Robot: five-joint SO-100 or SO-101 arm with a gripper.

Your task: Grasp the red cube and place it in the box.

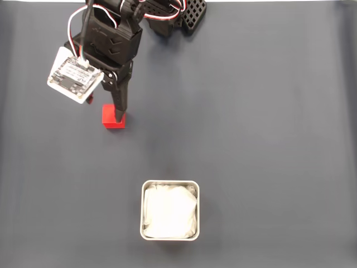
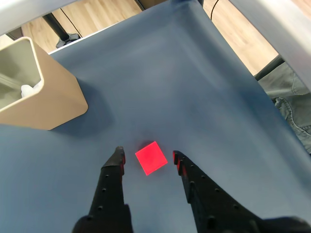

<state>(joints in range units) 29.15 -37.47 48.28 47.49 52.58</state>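
Over at the left of the fixed view, hanging beside the black arm: a white circuit board (image 1: 74, 74) with red and white wires looping up from it. Just right of that, reaching down toward the dark blue cloth (image 1: 251, 111): the gripper (image 1: 118, 114), its black fingers pointing at the red cube (image 1: 112, 118) and overlapping the cube's top right edge. Sitting on the cloth at upper left, well apart from the box (image 1: 170, 210), which is resting lower down near the middle, its pale metal rim framing crumpled white paper. Standing at the top edge, right of the arm: a black perforated base part (image 1: 192, 14).

Across the wrist view from the left: a beige container (image 2: 43, 97) sitting on the cloth's (image 2: 160, 77) left side, something pale lying inside it. Then the gripper (image 2: 148, 158), spread wide and gripping nothing, one black finger (image 2: 114, 179) lying left of the red cube (image 2: 151, 158) and the other lying right of it, both tips showing small red marks. Lying flat on the cloth between the tips, turned at an angle to them, with a thin gap on each side. At the far right, beyond the cloth's edge, wooden floor (image 2: 233, 34) and grey fabric (image 2: 291, 102) showing.
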